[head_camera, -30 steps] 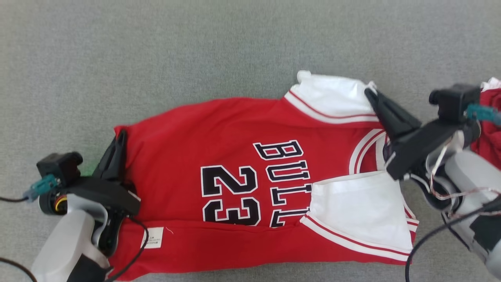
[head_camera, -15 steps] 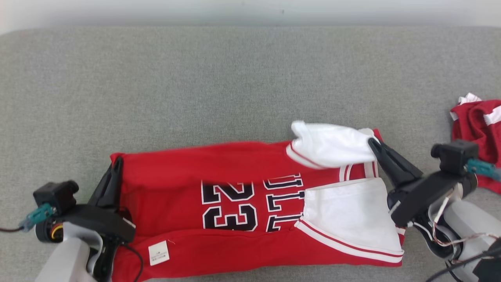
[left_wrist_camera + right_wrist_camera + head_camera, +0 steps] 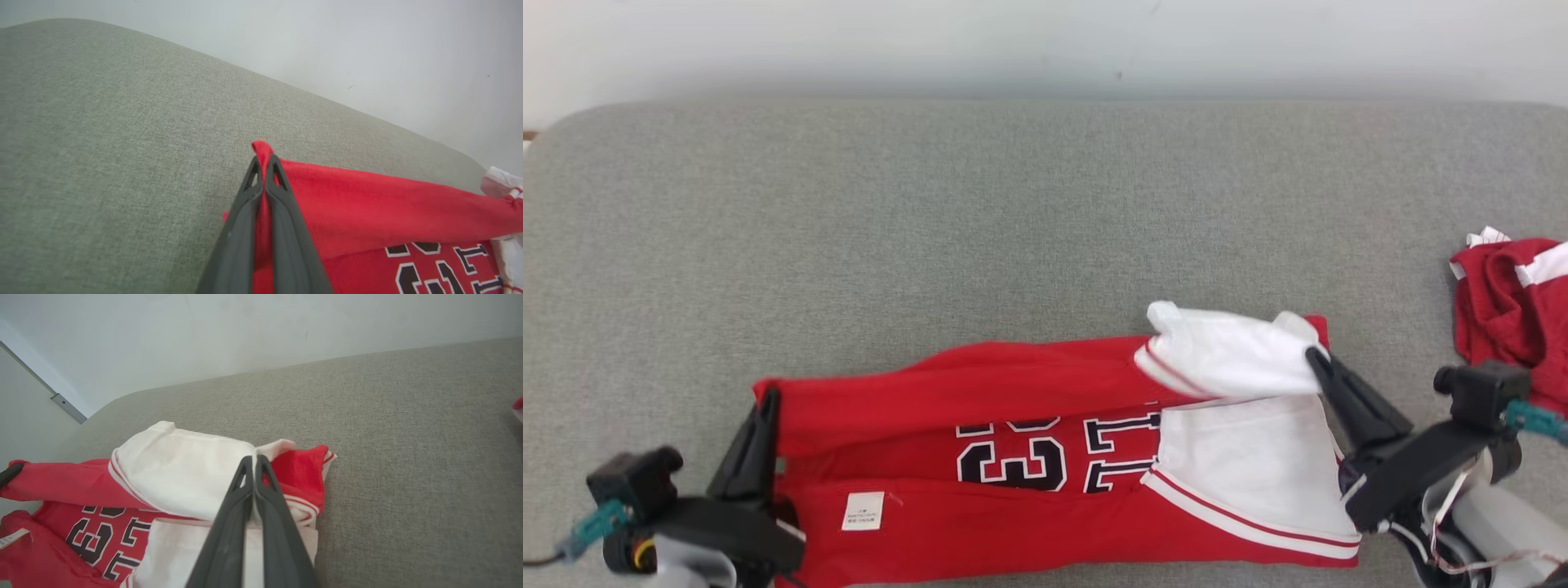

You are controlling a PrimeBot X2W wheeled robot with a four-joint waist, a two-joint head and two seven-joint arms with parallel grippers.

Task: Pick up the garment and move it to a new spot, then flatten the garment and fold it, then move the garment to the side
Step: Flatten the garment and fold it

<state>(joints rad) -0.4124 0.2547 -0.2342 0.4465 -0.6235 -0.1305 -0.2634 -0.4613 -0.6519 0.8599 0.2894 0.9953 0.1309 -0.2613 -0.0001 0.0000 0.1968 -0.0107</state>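
The left gripper (image 3: 263, 163) is pinching the far hem corner of the red garment (image 3: 1029, 380), the right gripper (image 3: 254, 461) its white sleeve, fingers (image 3: 229, 522) pressed onto cloth, holding that edge above the grey upholstered surface (image 3: 931, 204), likely for folding.

Two red garments on one grey cushion (image 3: 1013, 204): a jersey (image 3: 1013, 384) lower centre, a bunched piece (image 3: 1503, 302) at the right edge. Two grippers: left gripper (image 3: 767, 396) lower left, right gripper (image 3: 1313, 354) lower right. One white label (image 3: 863, 511).

The left gripper (image 3: 767, 398) and right gripper (image 3: 1313, 356) have pulled the far edge of the jersey (image 3: 1029, 377) nearer, folding it over half the number (image 3: 1011, 462)
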